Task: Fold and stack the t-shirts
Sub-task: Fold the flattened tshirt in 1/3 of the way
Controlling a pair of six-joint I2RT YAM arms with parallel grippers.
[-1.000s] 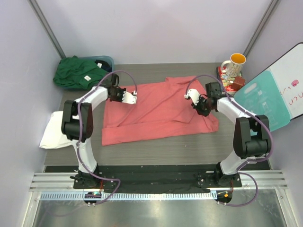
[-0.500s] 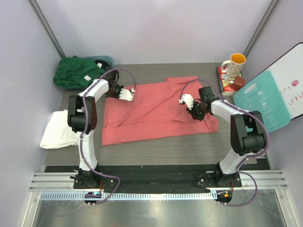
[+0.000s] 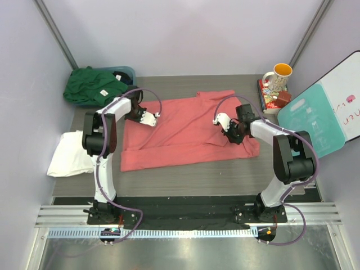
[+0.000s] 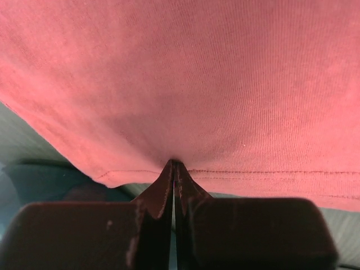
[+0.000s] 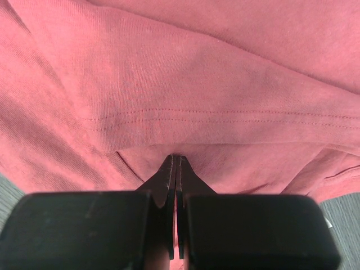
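1. Compared with a second ago, the left tool [image 3: 151, 118] sits slightly nearer the shirt's left edge. The right tool [image 3: 224, 124] has drawn inward from the right sleeve, and its jaws have closed the last bit.
2. Both tools are shut and resting on the coral-red t-shirt [image 3: 185, 132], which lies spread across the middle of the counter [image 3: 225, 174]. The left touches the stitched hem and the right the cloth below a seam.
3. Bare counter runs along the shirt's near edge. The white t-shirt [image 3: 67, 154] overhangs the left edge, and the dark green t-shirt [image 3: 90, 85] is heaped on the teal tub [image 3: 128, 72]. A mug [image 3: 278, 76] and a teal board [image 3: 312, 121] crowd the right side.
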